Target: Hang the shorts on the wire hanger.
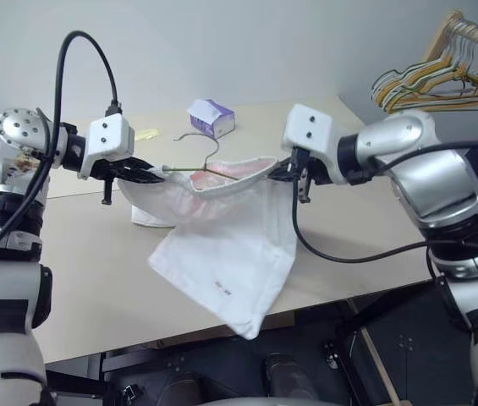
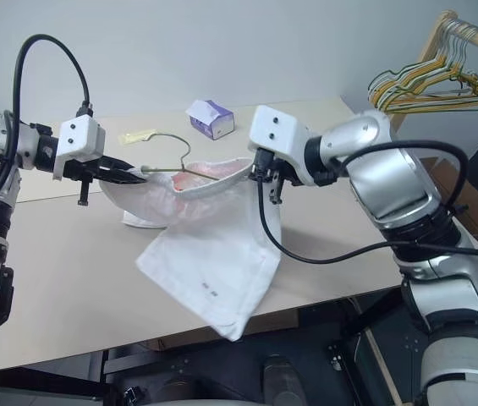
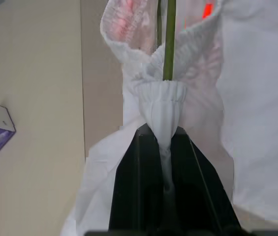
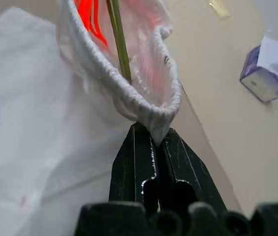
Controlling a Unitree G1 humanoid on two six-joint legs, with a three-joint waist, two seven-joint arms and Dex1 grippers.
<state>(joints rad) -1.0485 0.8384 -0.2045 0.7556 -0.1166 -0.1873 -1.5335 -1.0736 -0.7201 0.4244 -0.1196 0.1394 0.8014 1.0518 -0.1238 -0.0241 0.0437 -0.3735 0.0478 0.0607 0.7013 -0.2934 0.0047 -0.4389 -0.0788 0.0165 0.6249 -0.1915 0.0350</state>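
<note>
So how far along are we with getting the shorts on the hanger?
Done: the hanger sits inside the waistband of the shorts. In hand: the left gripper and right gripper each pinch one end of the waistband, holding it above the table. Left: letting go so the shorts hang by the hanger alone.

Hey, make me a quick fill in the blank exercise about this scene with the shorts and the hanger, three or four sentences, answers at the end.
1. Both grippers are shut on the ____ of the shorts.
2. The wire hanger has its hook pointing ____.
3. The left gripper and right gripper hold ____ ends of the waistband.
4. The small purple box rests on the ____.

Answers: waistband; up; opposite; table
</note>
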